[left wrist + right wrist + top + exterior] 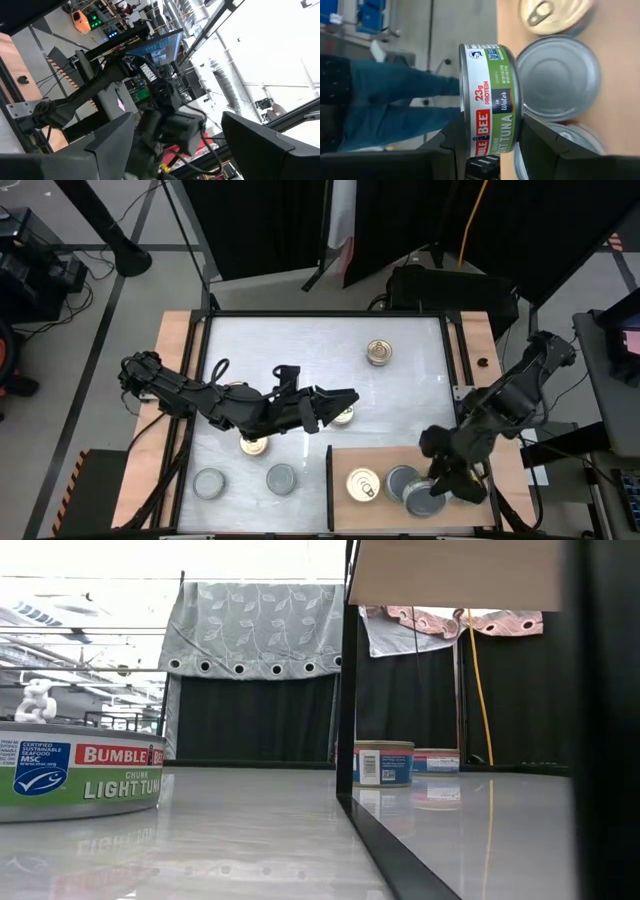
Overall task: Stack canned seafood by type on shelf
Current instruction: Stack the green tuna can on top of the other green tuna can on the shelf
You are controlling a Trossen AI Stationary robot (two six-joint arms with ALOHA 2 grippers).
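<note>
Your right gripper [490,137] clamps a green tuna can [490,97] on edge above the shelf [505,480]; next lay it flat on the silver can [559,77] at three o'clock. Your left gripper [345,402] hangs open, empty.

On the green-labelled tin [78,777] at the low view's left, "BUMBLE B", "CHUNK LIGHT TUN", "CERTIFIED SUSTAINABLE SEAFOOD MSC" are read. On the tin [491,100] seen in the right wrist view, "23g PROTEIN", "in Water", "BEE", "TUNA" are printed.

3 tins [401,484] on shelf [345,460], right front.
</note>
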